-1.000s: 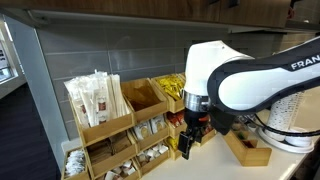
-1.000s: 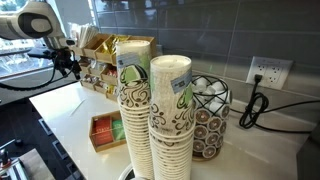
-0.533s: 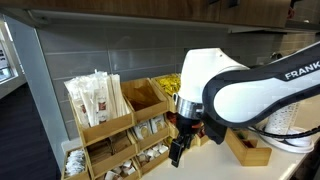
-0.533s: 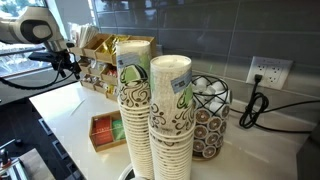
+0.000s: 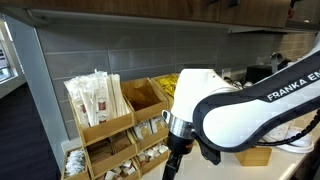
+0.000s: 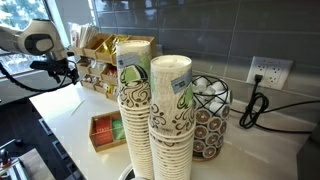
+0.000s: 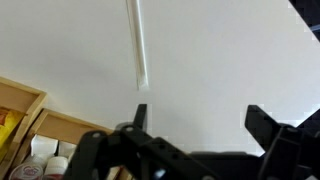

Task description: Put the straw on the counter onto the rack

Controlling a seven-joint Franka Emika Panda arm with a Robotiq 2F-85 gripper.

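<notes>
A thin white wrapped straw [image 7: 137, 45] lies on the pale counter [image 7: 220, 60] in the wrist view, above and left of my open gripper [image 7: 197, 118], apart from both fingers. The wooden tiered rack [image 5: 110, 125] holds upright straws and packets; its bins show at the wrist view's lower left [image 7: 25, 125]. In both exterior views my gripper [image 5: 172, 165] [image 6: 68, 68] hangs low in front of the rack [image 6: 100, 60]. It holds nothing.
Tall stacks of paper cups [image 6: 150, 110] fill the foreground. A small low wooden tray [image 6: 105, 130] with green and red packets sits beside them, and a wire basket of pods [image 6: 210, 115] stands near a wall outlet. The same small wooden tray [image 5: 250, 150] lies behind the arm.
The arm has swung out away from the rack and lowered toward the counter. The gripper stays open and empty.
</notes>
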